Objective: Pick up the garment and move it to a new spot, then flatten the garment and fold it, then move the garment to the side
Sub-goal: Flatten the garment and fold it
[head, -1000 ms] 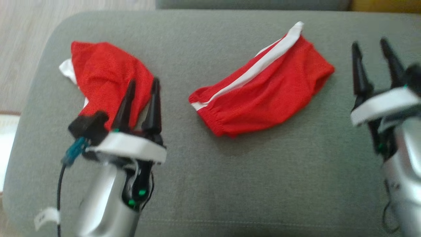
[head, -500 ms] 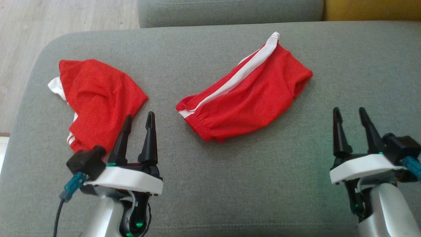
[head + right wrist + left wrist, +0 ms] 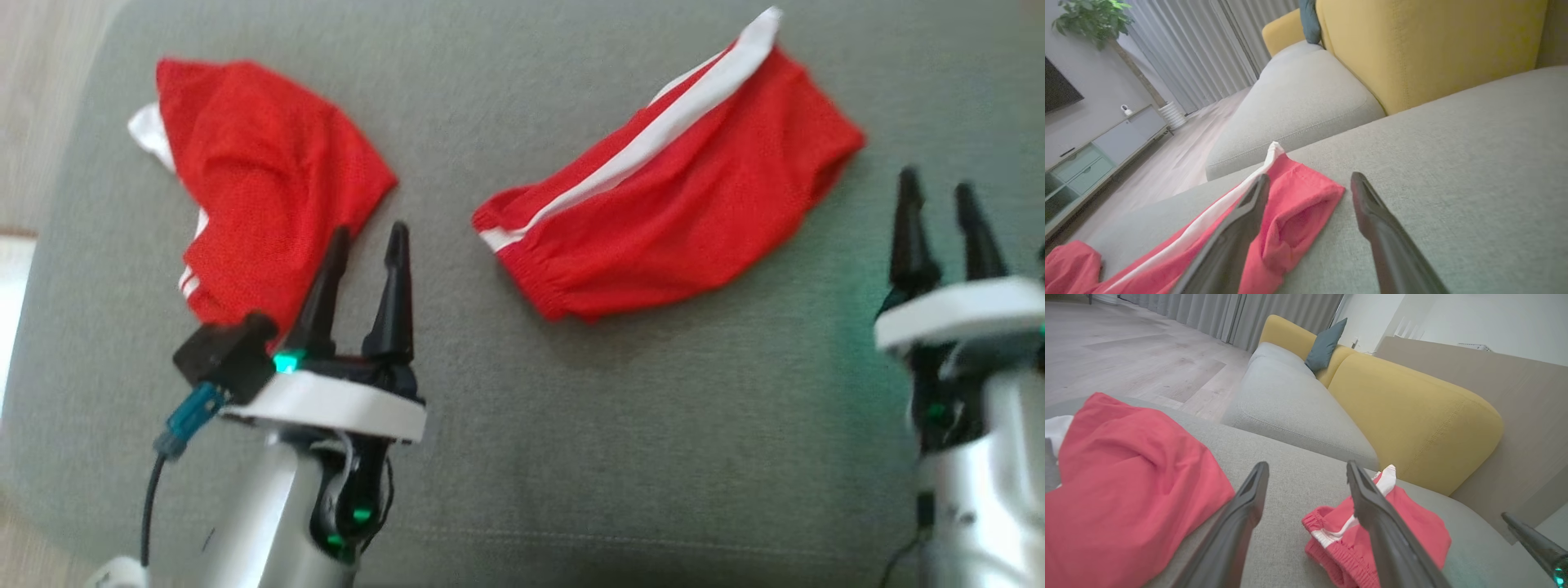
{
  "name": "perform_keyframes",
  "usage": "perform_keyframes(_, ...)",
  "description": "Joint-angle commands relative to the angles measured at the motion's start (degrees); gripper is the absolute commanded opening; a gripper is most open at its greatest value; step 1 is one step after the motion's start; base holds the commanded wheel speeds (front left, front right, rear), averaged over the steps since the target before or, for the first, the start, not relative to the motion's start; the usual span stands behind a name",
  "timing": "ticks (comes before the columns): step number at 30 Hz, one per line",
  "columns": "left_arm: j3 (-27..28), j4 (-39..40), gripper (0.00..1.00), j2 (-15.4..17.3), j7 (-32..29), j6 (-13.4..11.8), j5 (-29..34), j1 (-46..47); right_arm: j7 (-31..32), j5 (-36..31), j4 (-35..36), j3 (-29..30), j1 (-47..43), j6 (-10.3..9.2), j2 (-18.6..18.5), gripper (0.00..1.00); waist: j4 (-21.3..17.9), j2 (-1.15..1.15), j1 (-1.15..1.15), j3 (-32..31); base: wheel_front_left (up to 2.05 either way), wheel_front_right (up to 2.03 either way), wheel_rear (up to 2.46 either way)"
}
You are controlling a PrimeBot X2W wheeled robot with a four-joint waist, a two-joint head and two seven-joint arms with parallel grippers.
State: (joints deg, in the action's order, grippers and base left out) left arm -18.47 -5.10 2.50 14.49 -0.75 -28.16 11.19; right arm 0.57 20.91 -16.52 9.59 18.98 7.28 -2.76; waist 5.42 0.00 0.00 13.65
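Striped red garment [image 3: 669, 196]: looks light, limp; should sag and bunch. Best pinch: elastic waistband [image 3: 526, 282]. Left tool [image 3: 369, 235], right tool [image 3: 936, 184] flank it, both parted, empty.

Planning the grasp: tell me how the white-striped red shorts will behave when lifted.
The striped shorts will probably sag limply: the fabric lies creased and slack on the cushion. Thin cloth, so likely light. Pinched at one edge, its layers may open.

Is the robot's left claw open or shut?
Open: the left gripper holds nothing, its fingers apart with grey cushion between.
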Motion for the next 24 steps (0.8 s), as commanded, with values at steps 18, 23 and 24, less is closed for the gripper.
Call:
perform_keyframes(18,0.74,4.75,1.00,0.38,0.51,-1.02,-3.83,5.48,11.88,-11.11,-16.23,20.65,19.60,0.21,-0.12,1.00,11.03,0.00,0.00,7.67,0.00,0.00,0.00)
perform_keyframes(23,0.32,5.25,1.00,0.38,0.51,-1.25,-4.45,5.51,13.93,-14.46,-18.97,23.94,21.60,0.21,-0.12,1.00,11.71,0.00,0.00,8.20,0.00,0.00,0.00)
perform_keyframes(24,0.20,5.35,1.00,0.38,0.51,-1.28,-4.59,5.60,14.41,-14.65,-19.53,24.17,21.94,0.21,-0.12,1.00,11.84,0.00,0.00,8.45,0.00,0.00,0.00)
